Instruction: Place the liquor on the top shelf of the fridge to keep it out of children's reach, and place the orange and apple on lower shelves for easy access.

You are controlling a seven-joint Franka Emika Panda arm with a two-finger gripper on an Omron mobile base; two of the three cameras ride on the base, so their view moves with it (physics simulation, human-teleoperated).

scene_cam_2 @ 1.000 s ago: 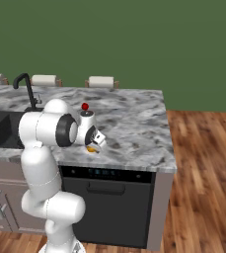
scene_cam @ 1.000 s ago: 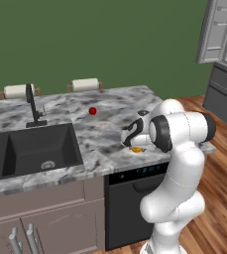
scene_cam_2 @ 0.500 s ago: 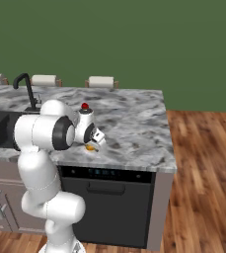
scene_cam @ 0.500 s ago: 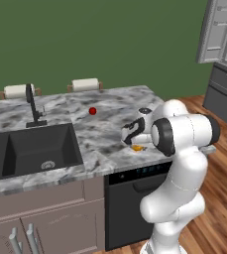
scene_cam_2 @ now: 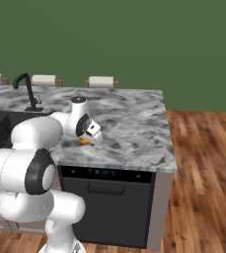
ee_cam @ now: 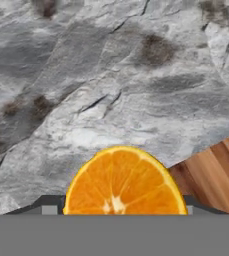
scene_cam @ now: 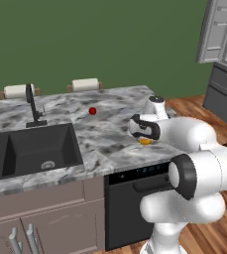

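My gripper (ee_cam: 119,209) is shut on the orange (ee_cam: 121,180), whose cut face fills the space between the two dark tips. In the base views the orange (scene_cam: 145,141) (scene_cam_2: 85,141) hangs just over the marble counter (scene_cam: 110,131), close to its front edge. Farther back on the counter, right of the sink, rests the small red apple (scene_cam: 92,110). The grey fridge (scene_cam: 223,94) stands at the far right with a door (scene_cam: 218,30) swung open. The liquor is out of view, and the fridge's top shelf and lower shelves are hidden.
A black sink (scene_cam: 30,149) with a dark faucet (scene_cam: 33,105) takes up the counter's left part. Three paper-towel rolls (scene_cam: 85,84) stand at the back edge. A black dishwasher (scene_cam_2: 109,202) sits under the counter, and wooden floor (scene_cam_2: 203,173) stretches right toward the fridge.
The arm has shifted slightly right and up, carrying the orange with it. The apple has stayed where it was.
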